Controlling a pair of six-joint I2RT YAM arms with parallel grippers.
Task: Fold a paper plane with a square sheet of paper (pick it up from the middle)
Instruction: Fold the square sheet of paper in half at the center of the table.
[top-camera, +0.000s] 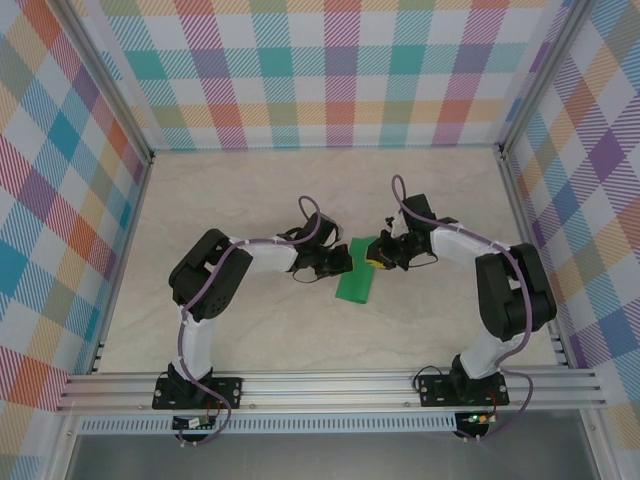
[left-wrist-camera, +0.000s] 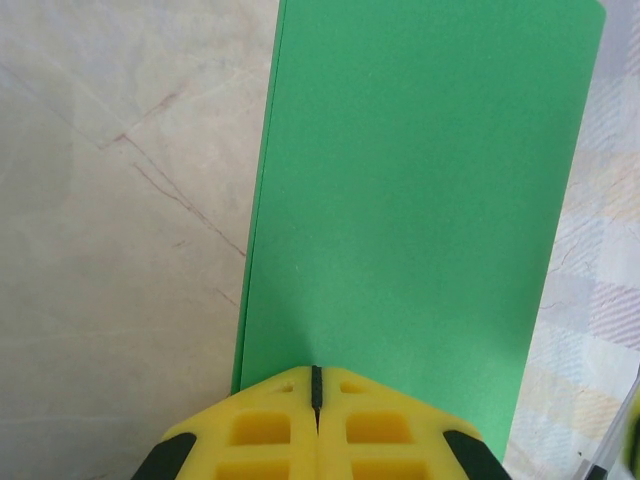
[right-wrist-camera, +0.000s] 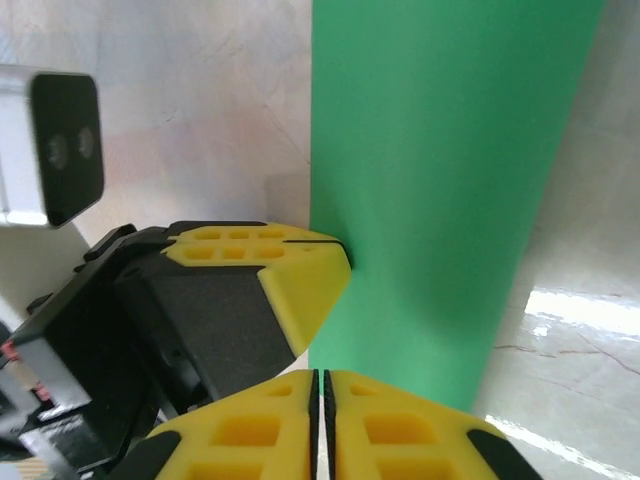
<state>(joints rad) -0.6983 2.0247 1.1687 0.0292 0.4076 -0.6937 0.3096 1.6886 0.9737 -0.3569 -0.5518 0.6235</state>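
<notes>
Pale marbled table (top-camera: 250, 330): a folded green paper sheet (top-camera: 356, 282) is met at mid-table by two grippers.

The sheet's near end lies free. Farther off, the left gripper (top-camera: 338, 263) is set at its left edge and the right gripper (top-camera: 377, 253) at its right. The left jaws are closed tight and the right jaws are still closing, though whether paper is caught between them cannot be told. A skewed crease or a slide could be caused by either tip being dragged unevenly, and the layers could spring apart. The sheet is seen as a plain, bright, long rectangle, doubled along one long edge.
</notes>
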